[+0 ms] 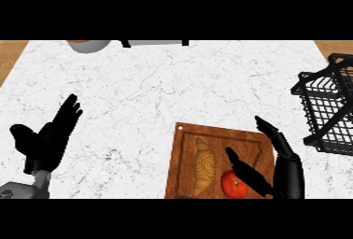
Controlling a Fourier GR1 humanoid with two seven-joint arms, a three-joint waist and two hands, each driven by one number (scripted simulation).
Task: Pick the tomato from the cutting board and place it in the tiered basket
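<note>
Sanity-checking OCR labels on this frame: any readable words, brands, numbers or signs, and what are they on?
None: no text, number or sign shows anywhere.
The cutting board carries only wood grain.
The tomato, croissant and tiered basket are unmarked.
The counter shows only marble veining.

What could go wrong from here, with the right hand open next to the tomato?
1. The tomato sits close to the cutting board's near edge; the open right hand could nudge it and set it rolling off.
2. The croissant lies right beside the tomato, so the closing hand may knock it.
3. The basket stands off to the right; the carry might clip its wire rim.
</note>
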